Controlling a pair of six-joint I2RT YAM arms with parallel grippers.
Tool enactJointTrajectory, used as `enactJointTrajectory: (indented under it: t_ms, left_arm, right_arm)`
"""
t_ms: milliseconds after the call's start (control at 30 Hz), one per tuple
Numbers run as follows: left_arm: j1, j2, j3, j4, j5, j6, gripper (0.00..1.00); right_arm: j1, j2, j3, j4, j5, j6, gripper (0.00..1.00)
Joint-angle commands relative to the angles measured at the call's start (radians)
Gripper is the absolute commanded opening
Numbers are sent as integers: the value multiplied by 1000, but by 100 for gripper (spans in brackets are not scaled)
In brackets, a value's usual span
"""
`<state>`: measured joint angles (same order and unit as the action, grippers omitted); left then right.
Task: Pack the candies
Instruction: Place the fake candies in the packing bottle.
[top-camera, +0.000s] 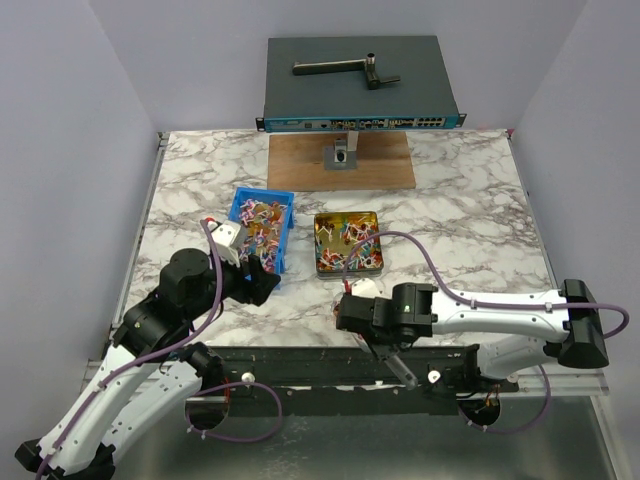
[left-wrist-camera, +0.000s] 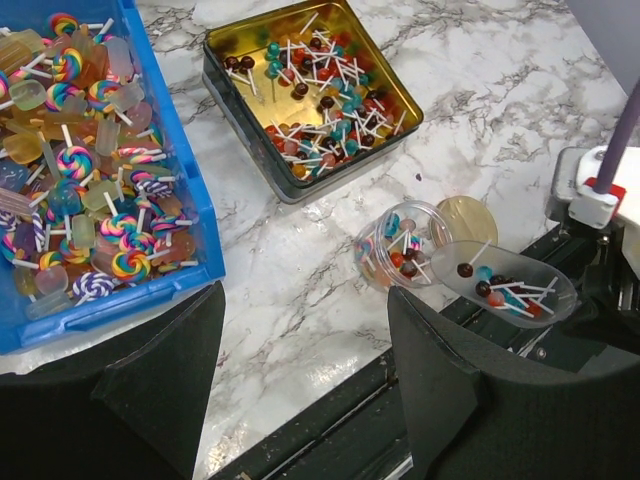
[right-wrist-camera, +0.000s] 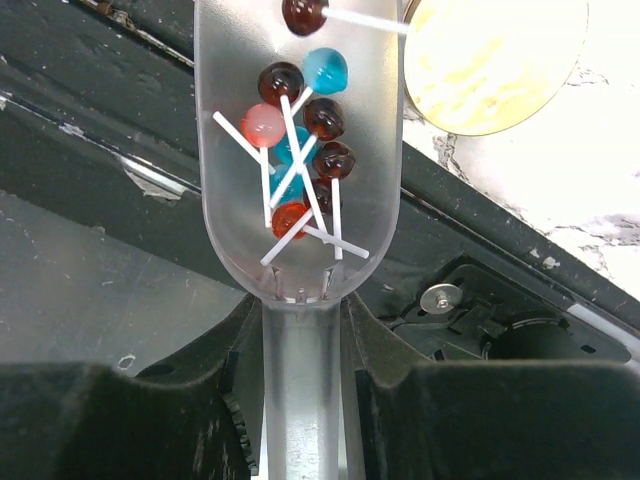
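The right fingers (right-wrist-camera: 190, 420) are pinching the clear handle of a plastic scoop (right-wrist-camera: 300, 230), one finger on each side. The scoop is carrying a small heap of the candies (right-wrist-camera: 323, 118) — tiny ball lollipops in dark red, pink and blue on thin white sticks. In the left wrist view the scoop's lip is meeting the mouth of a small clear jar (left-wrist-camera: 395, 240). The jar is sitting upright on the counter (left-wrist-camera: 300, 250) and holding some sweets, and a gold lid (left-wrist-camera: 468, 218) is lying just behind it. More candies are filling the gold tin (left-wrist-camera: 245, 145), and larger swirl lollipops are filling the blue bin (left-wrist-camera: 195, 200). The left fingers (left-wrist-camera: 150, 390) are standing spread with nothing between them, hovering near the bin's corner.

The sweets are looking light, hard and glossy — likely to roll and slide as loose bulk, with sticks that tangle and could jam at the jar's mouth. Picking them up singly seems a poor bet. The stiff scoop handle, gripped close to the bowl, seems the sound place to hold. The jar is looking light too, and may be needing steadying during a pour.
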<state>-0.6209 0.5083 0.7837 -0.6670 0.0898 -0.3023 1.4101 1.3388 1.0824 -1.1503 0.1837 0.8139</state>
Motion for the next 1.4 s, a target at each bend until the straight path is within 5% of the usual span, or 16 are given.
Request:
enactJointTrajectory:
  t_ms: [0, 1367]
  left_arm:
    - [6, -16, -8, 15, 31, 0, 68]
    - [6, -38, -8, 15, 47, -1, 68]
  right_arm:
    - [-43, 27, 42, -28, -69, -56, 1]
    - [-333, 103, 177, -169, -419, -259, 1]
